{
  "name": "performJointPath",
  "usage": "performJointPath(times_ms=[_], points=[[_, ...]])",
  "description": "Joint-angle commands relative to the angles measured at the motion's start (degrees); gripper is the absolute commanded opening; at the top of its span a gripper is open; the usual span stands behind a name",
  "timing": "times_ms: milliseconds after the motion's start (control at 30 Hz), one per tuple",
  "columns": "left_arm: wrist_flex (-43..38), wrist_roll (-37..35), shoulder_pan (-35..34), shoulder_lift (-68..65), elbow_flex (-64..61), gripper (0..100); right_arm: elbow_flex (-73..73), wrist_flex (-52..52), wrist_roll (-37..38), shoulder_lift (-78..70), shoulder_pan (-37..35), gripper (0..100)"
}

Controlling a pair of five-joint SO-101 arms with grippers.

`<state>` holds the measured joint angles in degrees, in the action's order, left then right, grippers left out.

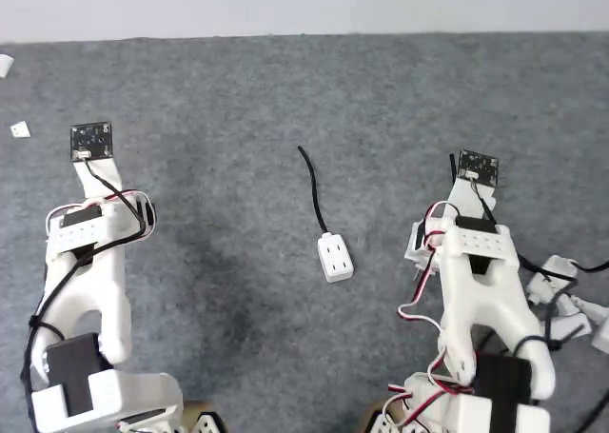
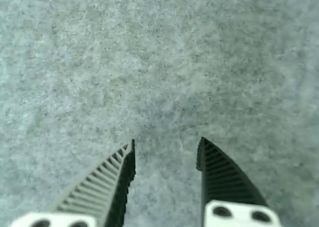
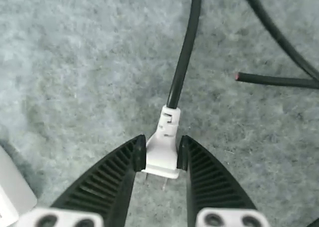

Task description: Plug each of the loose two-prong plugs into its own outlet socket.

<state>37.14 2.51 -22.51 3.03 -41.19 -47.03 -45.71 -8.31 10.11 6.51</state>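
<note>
Right claw point(image 3: 162, 140): narrowed onto a white two-prong plug point(image 3: 163, 152); both ribbed black fingers point(image 3: 117, 179) press against the plug's sides. The metal prongs point(image 3: 155, 179) point back toward my wrist; the plug's cord point(image 3: 185, 52), black, runs straight away from the fingertips over the grey carpet point(image 3: 75, 72). The plug sits low over the carpet; whether it touches, I cannot tell.

Beyond the fingertips and off to one side: a second black cord point(image 3: 279, 37) crosses the carpet; nearer the claw, a cut cord end point(image 3: 269, 80) with a reddish tip lies flat, apart from the held plug. Close beside one finger, near its root: the corner of a white block point(image 3: 12, 194); what it is, I cannot tell.

Left claw point(image 2: 167, 143): spread wide, gripping nothing; grey carpet lies between the fingers and ahead of the tips.

From the high view: the white outlet strip point(image 1: 335, 258) lies flat, sockets up, between my two arms; nearer the right arm point(image 1: 481, 290) than the left arm point(image 1: 86, 262), touching neither; the strip's cord point(image 1: 312, 190) trails away from me. A cluster of white plug bodies point(image 1: 552, 285) on dark leads lies just beside the right arm, on its outer side. Two small white scraps point(image 1: 19, 128) lie well beyond the left arm, toward the carpet's far edge.
</note>
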Motion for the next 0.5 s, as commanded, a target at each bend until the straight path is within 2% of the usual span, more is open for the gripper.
performJointPath(times_ms=[0,367,467], points=[[0.18,0.35,-0.53,0.70,2.77,20,3.87,0.22,-0.44,-0.48,-0.04,11.7],[0.18,0.35,-0.53,0.70,2.77,20,9.23,1.54,-0.18,-5.76,-0.04,11.7],[0.18,0.35,-0.53,0.70,2.77,20,11.34,1.54,2.99,-7.60,-0.04,7.8]])
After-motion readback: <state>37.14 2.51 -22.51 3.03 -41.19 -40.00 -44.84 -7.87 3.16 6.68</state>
